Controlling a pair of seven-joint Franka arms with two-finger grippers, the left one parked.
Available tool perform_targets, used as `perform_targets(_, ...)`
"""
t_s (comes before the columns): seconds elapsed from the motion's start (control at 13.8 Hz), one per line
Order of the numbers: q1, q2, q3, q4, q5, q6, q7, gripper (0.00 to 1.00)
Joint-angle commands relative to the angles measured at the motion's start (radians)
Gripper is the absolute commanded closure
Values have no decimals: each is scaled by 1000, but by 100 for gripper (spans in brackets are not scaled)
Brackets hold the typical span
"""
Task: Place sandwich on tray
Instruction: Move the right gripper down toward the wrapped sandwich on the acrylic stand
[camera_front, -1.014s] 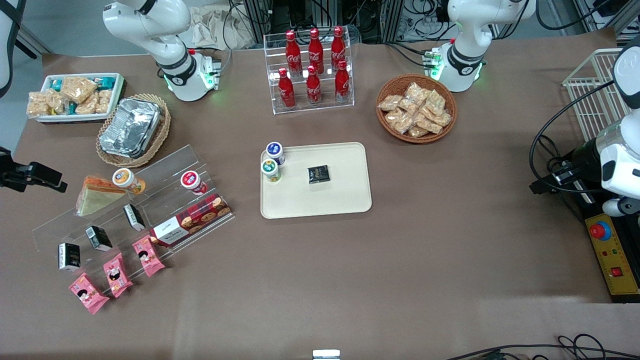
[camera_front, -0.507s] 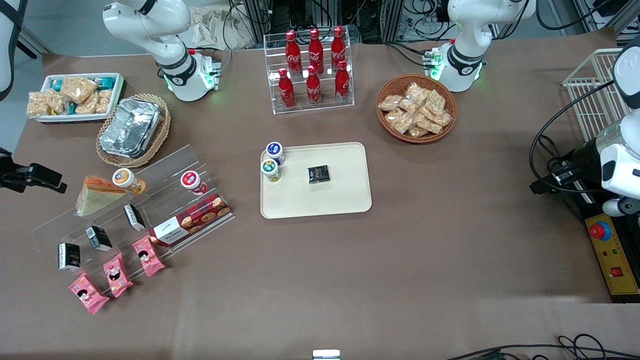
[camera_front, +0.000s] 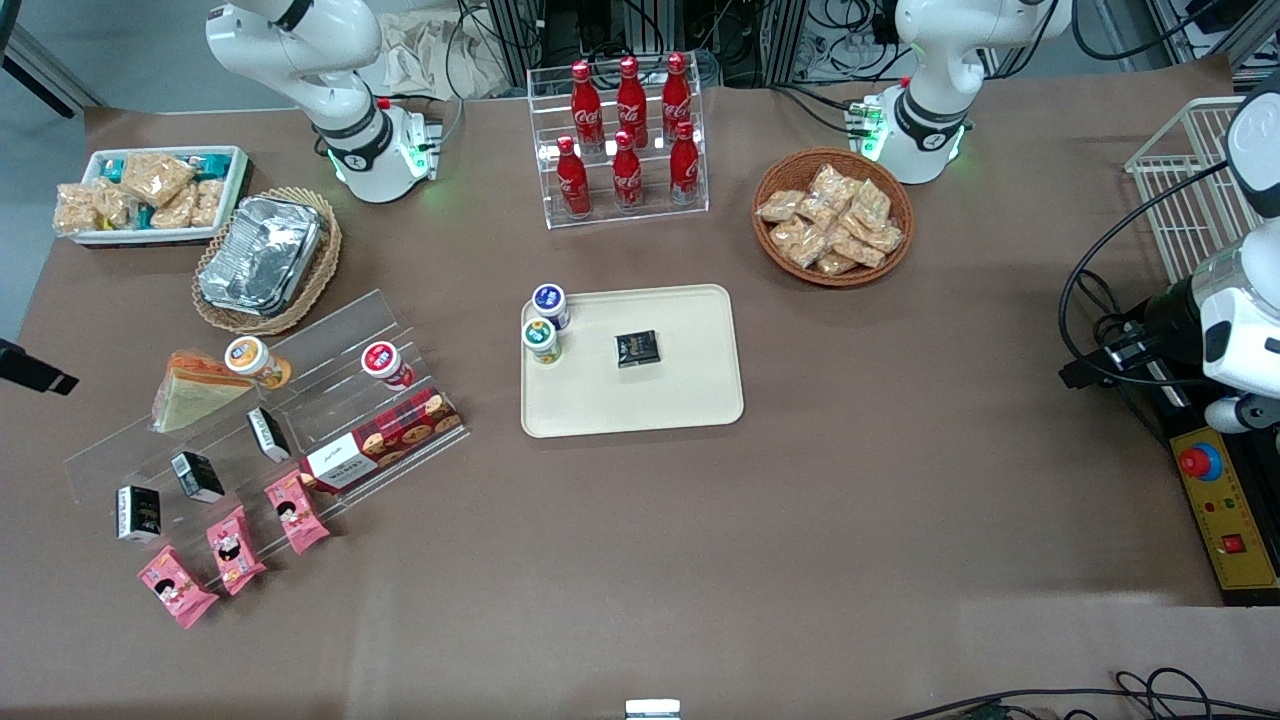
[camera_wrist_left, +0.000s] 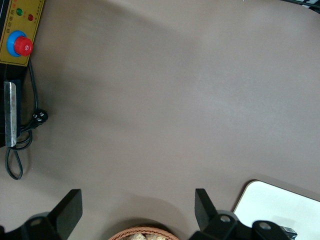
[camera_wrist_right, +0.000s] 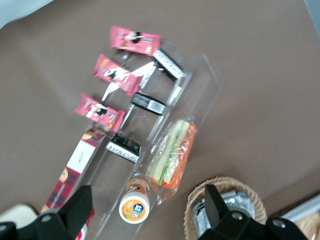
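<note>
- One sandwich (camera_front: 195, 390) lies on the top step of the clear stand (camera_front: 340, 320), toward the working arm's end and well apart from the tray (camera_front: 680, 400).
- I judge it soft and light, with slippery wrap; I'd pinch gently across the bread faces.
- My claw (camera_wrist_right: 146, 192) hovers above it, fingers spread wide.
- Around it are three pink packets (camera_front: 232, 560), three black boxes (camera_front: 197, 476) and two cups (camera_front: 258, 360).

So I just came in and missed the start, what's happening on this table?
The working arm's claw is open and empty, hanging above the clear-wrapped triangular sandwich, which lies on a clear acrylic stepped shelf beside an orange-lidded cup. Nothing is grasped yet. The cream rectangular plastic tray at the table's middle already holds two small lidded cups and a black packet, with bare space left.
</note>
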Motion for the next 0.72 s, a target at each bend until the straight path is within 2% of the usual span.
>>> perform_targets(0.0, -8, -6, -5, -10, -3, -16, 251, 0)
perform_targets(0.22, -31, 20, -12, -12, 37, -1, 485, 0)
perform_targets(0.29, -49, 40, -14, -12, 70, 18, 522, 0)
perform_targets(0.65, -48, 51, -39, -145, 92, 177, 553, 0)
